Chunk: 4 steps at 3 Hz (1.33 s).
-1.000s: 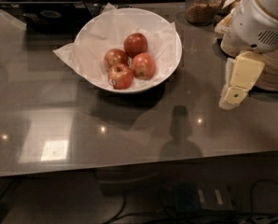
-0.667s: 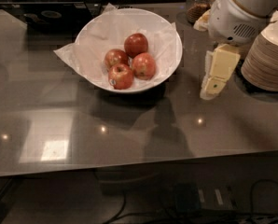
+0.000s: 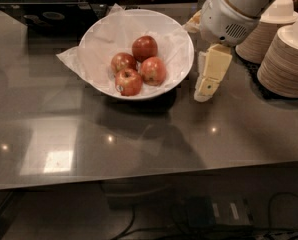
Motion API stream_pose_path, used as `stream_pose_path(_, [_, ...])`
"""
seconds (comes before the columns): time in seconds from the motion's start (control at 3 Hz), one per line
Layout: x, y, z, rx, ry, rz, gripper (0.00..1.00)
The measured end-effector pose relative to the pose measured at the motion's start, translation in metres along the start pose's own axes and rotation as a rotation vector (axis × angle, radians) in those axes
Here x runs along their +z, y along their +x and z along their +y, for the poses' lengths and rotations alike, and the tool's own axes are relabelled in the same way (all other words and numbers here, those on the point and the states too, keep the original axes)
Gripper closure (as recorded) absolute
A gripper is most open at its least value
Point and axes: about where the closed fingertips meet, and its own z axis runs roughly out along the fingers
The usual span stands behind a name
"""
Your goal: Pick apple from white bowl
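You are holding the gripper (image 3: 205, 90) just beside the bowl (image 3: 185, 36), lining up on the apples (image 3: 152, 70); it is spread wide open.

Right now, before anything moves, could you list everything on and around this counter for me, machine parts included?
white bowl: one, white, back middle of the counter
paper lining: one, crumpled white, inside the bowl, a corner poking out on its left
apples: four, red, clustered in the bowl
paper bowl stacks: two, beige, right edge of the counter
counter: one, glossy grey, spans the view
cables: several, dark, below the counter's front edge
robot arm: one, white casing, top right
gripper: one, cream, hanging just right of the bowl's rim, outside the bowl, holding nothing
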Motion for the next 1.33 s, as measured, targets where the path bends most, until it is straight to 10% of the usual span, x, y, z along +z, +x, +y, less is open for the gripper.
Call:
stream_pose_path(1.0, [0.030, -0.034, -0.052, -0.050, 0.020, -0.195, 0.00])
stream_pose_path(1.33, [0.039, -0.044, -0.062, -0.053, 0.014, -0.223, 0.14])
